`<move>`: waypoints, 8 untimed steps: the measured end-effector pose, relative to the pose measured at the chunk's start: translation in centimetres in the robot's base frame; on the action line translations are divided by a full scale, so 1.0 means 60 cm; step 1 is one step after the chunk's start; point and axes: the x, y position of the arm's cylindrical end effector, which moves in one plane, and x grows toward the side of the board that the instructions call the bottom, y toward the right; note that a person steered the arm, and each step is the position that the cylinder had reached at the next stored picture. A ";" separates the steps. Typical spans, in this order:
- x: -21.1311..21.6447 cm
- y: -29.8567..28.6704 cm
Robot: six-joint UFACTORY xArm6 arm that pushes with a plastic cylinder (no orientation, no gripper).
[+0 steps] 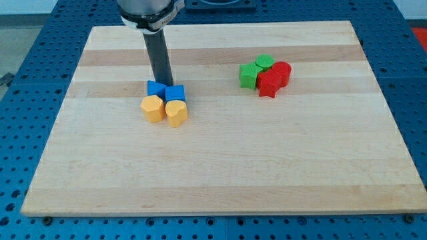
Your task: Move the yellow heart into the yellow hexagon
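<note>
Board: a pale wooden board (pixel 220 167) fills most of the view, all four edges showing, lying on a blue perforated table (pixel 20 80) that frames it on every side.
Open room: wide bare wood runs along the view's bottom and down the view's left and right, and a clear strip of board separates the two block groups.
Arm: a dark rod (pixel 159 57) drops from a metal housing at the view's top, left of centre.
My tip: my tip (pixel 162 83) sits just behind the blue pair, at the view's-top side of them; touching or not, I cannot tell. It is a bare rod with no pincer, so there is no spread or pinch to report.
Right cluster: a green block (pixel 250 75), a second green block (pixel 265 62), a red block (pixel 269 84) and a second red block (pixel 281 72) are bunched together, well apart from the left group.
Left cluster: a blue block (pixel 155 89) and a second blue block (pixel 175 93) sit side by side.
Yellow hexagon: the yellow hexagon (pixel 153 109) lies just below the first blue block.
Yellow heart: the yellow heart (pixel 176 113) lies against the hexagon's right side, under the second blue block.
</note>
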 end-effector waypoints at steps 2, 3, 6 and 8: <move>0.007 0.000; -0.029 0.001; -0.024 0.187; 0.079 0.189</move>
